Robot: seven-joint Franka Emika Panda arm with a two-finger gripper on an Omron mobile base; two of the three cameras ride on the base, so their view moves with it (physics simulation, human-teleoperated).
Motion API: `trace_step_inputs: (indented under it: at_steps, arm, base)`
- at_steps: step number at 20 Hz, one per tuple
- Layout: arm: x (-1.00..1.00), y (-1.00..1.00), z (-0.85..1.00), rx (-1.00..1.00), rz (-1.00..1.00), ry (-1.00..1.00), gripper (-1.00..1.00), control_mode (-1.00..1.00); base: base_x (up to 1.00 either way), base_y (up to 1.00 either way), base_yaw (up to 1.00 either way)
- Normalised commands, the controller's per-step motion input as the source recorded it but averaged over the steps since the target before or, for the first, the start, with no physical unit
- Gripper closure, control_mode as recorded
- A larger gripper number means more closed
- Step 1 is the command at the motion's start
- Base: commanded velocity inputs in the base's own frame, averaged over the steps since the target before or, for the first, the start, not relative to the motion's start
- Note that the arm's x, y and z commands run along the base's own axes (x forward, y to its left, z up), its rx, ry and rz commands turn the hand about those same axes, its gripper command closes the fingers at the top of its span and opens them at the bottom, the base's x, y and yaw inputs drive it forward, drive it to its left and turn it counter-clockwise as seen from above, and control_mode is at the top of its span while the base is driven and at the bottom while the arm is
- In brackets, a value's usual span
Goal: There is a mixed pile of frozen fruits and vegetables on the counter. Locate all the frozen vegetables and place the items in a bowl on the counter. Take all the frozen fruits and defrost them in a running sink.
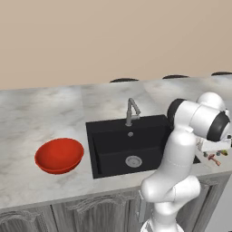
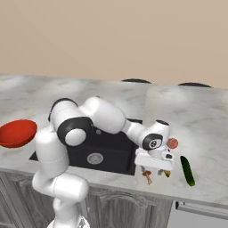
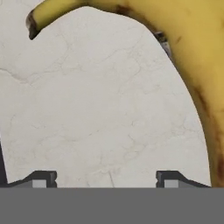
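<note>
Arm reaches low over the table [image 2: 200, 124], right of the sink [image 2: 100, 153], with the pincer [image 2: 156, 171] down among the pile. In hand view the banana [image 3: 197, 57] curves across top and right edge, dark tip at upper left, marble under it. Both finger tips [image 3: 41, 178] show at the bottom, spread wide w/ bare table between them, so the pincer is released, nothing held. The banana sits off to one side of the gap, not between the tips, close by the right one; can't tell if touching.

Other items, right base view: red round fruit [image 2: 173, 143] just beside the wrist on the far side, cucumber [image 2: 187, 170] lying on the table right of the hand, apart from it. Small tan mushroom [image 2: 147, 177] near the front edge below the hand. A bit of yellow w/ dark end [image 2: 167, 173] pokes out under the hand, prob the banana tip. Left base view: arm blocks most of the pile, only small bits visible at far right.

Red bowl [image 1: 59, 155] sits left of the sink, empty. Sink basin looks empty too, no water visible from faucet [image 1: 132, 111]. So nothing sorted yet by the look of it.

Step in hand, my guess: going for the banana, a fruit, meant for the sink. Next move needs the hand shifted sideways so the banana body lies between the tips, then close, lift, carry left to the basin. Grip is off-centre now; closing here would likely miss or nudge it.
</note>
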Motion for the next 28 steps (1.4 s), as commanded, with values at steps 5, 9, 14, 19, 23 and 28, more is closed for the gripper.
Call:
trace_step_inputs:
  at_steps: [5, 9, 14, 19, 23, 28]
  arm:
    - [-0.07, 0.16, -0.14, 0.0, -0.09, 0.04, -1.0, -1.0]
    - [-0.08, 0.32, -0.06, -0.02, -0.15, 0.07, -1.0, -1.0]
    - [-0.21, 0.11, 0.02, -0.05, -0.13, 0.09, -1.0, -1.0]
    - [-0.27, 0.04, 0.09, -0.04, -0.1, 0.08, -1.0, -1.0]
    - [-0.12, 0.24, 0.07, -0.05, -0.06, 0.03, -1.0, -1.0]
    - [-0.1, 0.1, -0.09, 0.0, -0.02, 0.02, -1.0, -1.0]
  base:
    - [0.0, 0.0, 0.0]
    - [0.0, 0.0, 0.0]
    - [0.0, 0.0, 0.0]
    - [0.0, 0.0, 0.0]
    - [0.0, 0.0, 0.0]
    - [0.0, 0.0, 0.0]
